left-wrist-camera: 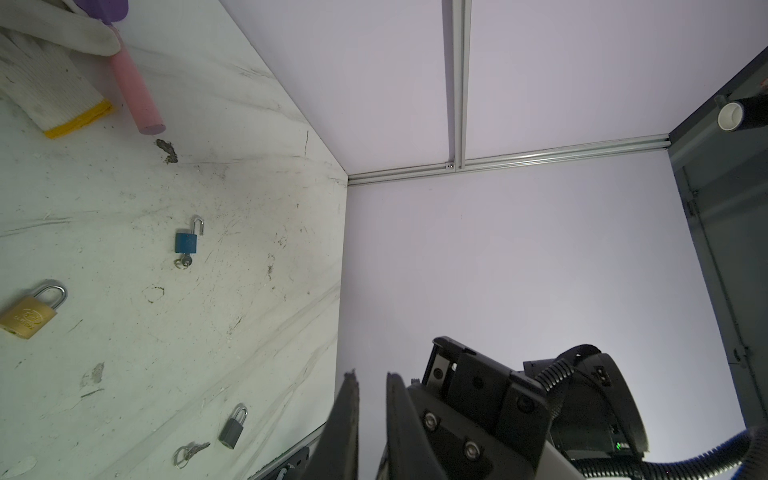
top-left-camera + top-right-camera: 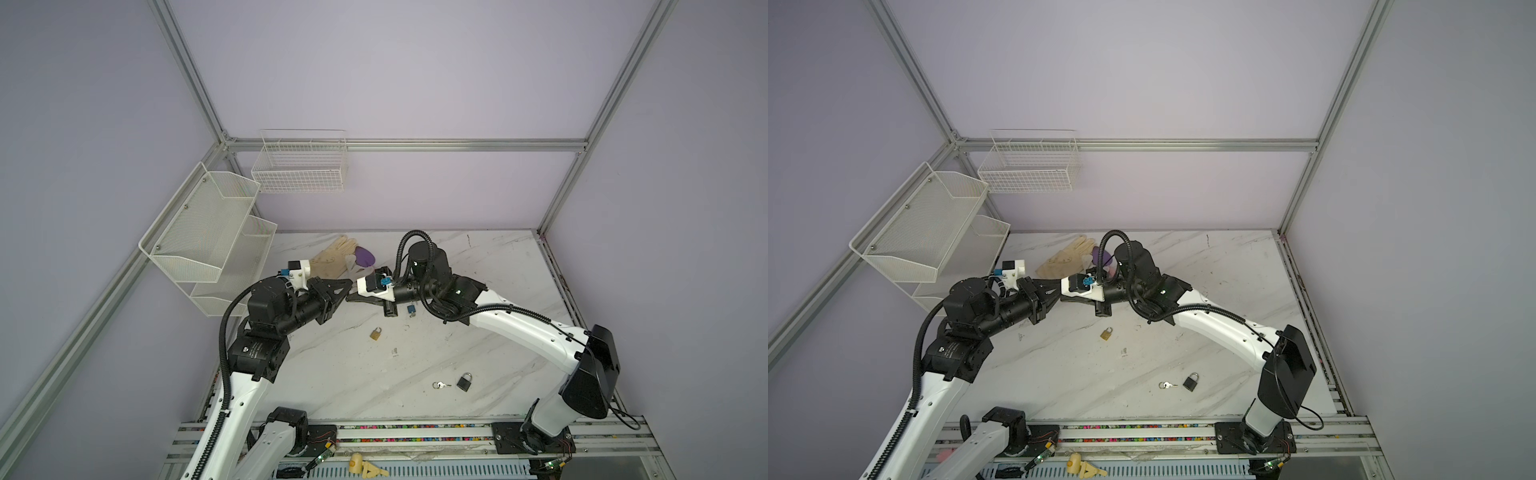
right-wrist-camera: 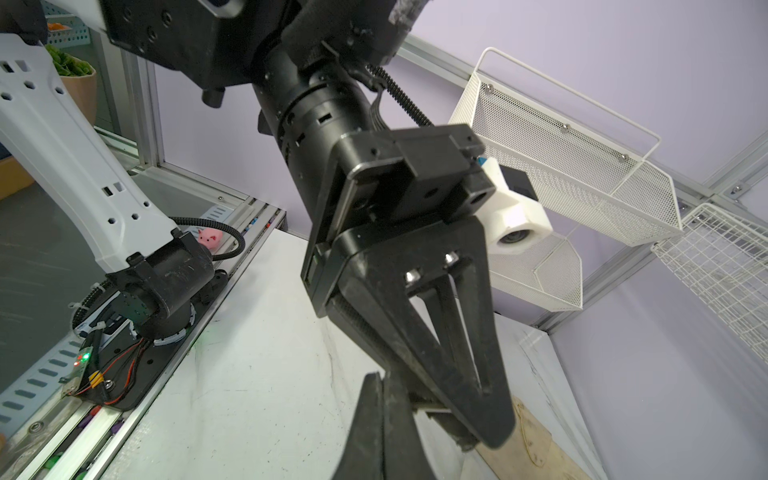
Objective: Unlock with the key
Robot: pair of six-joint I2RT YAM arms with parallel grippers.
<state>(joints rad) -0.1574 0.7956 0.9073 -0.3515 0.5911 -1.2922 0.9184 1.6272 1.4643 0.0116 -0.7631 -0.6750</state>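
Observation:
Both grippers meet in mid-air over the back of the table. My left gripper (image 2: 348,291) (image 1: 372,376) shows a narrow gap between its jaws, and only wall shows through it. My right gripper (image 2: 353,297) (image 3: 380,376) is shut, its tips against the left fingers (image 3: 449,353); I see nothing in it. A blue padlock (image 2: 411,309) (image 1: 185,242) lies below them with its shackle raised and a key (image 1: 183,262) in its base. A brass padlock (image 2: 376,333) (image 2: 1106,333) lies nearer the front. A dark padlock (image 2: 464,381) (image 2: 1190,381) lies beside loose keys (image 2: 440,385) (image 2: 1166,385).
A cream glove (image 2: 330,259) and a purple scoop with a pink handle (image 1: 137,95) lie at the back of the table. Two white mesh bins (image 2: 208,237) and a wire basket (image 2: 301,166) hang on the walls at left and back.

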